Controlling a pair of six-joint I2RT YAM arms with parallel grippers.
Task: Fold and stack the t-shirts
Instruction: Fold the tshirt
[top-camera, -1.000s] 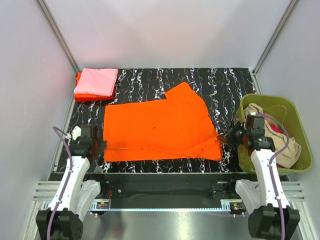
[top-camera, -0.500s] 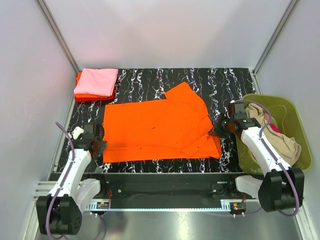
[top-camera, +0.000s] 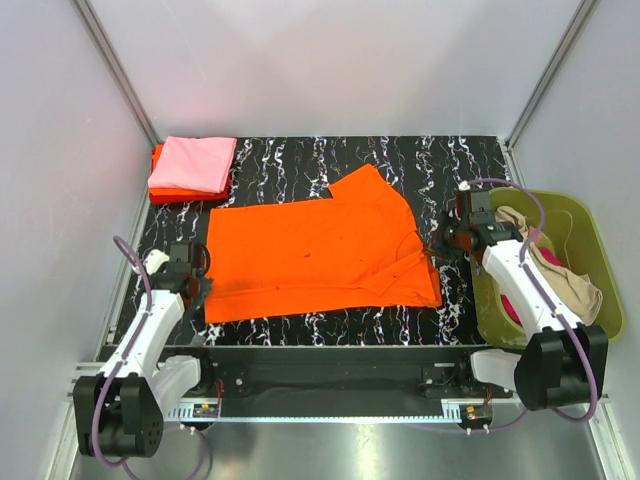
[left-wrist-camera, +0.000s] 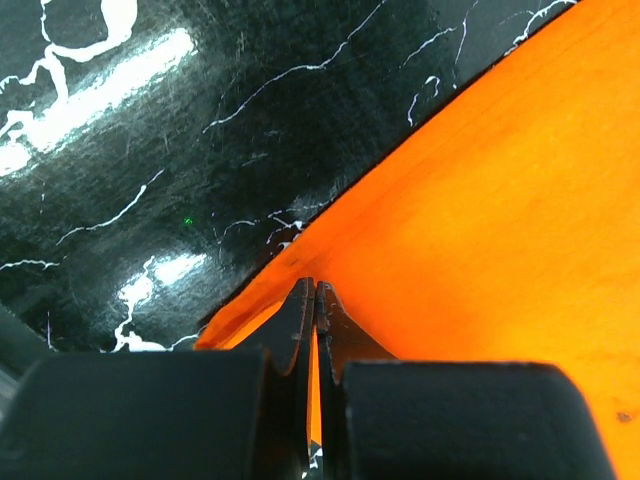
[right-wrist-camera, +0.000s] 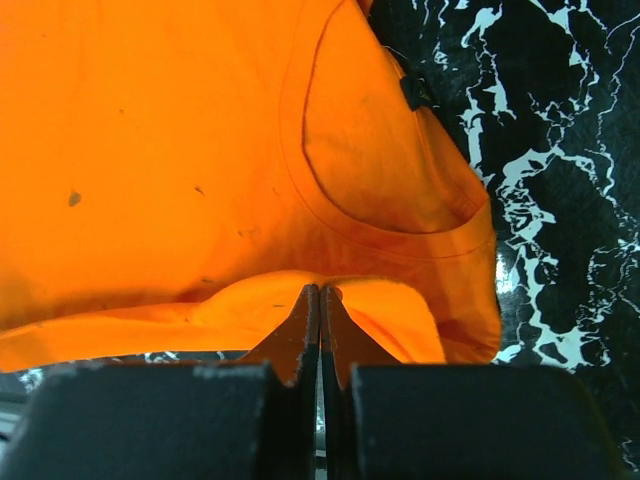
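Note:
A bright orange t-shirt (top-camera: 310, 250) lies spread on the black marbled table (top-camera: 440, 165), collar to the right. My left gripper (top-camera: 203, 283) is shut on the shirt's near left hem corner; in the left wrist view orange cloth (left-wrist-camera: 480, 200) shows between the closed fingertips of the left gripper (left-wrist-camera: 316, 290). My right gripper (top-camera: 443, 247) is shut on a raised fold of the shirt's right edge beside the collar (right-wrist-camera: 390, 170), seen close up in the right wrist view (right-wrist-camera: 320, 292). A folded pink t-shirt (top-camera: 194, 163) rests on a folded red-orange one (top-camera: 160, 191) at the back left.
An olive-green basket (top-camera: 535, 198) stands at the table's right edge, holding a beige shirt (top-camera: 572, 290) and a magenta one (top-camera: 512, 305). White walls close in the back and both sides. The right arm reaches past the basket's left rim.
My right gripper has moved back and to the left with the shirt's right edge, pulling the near right corner inward. The left gripper has stayed almost in place, still holding its corner.

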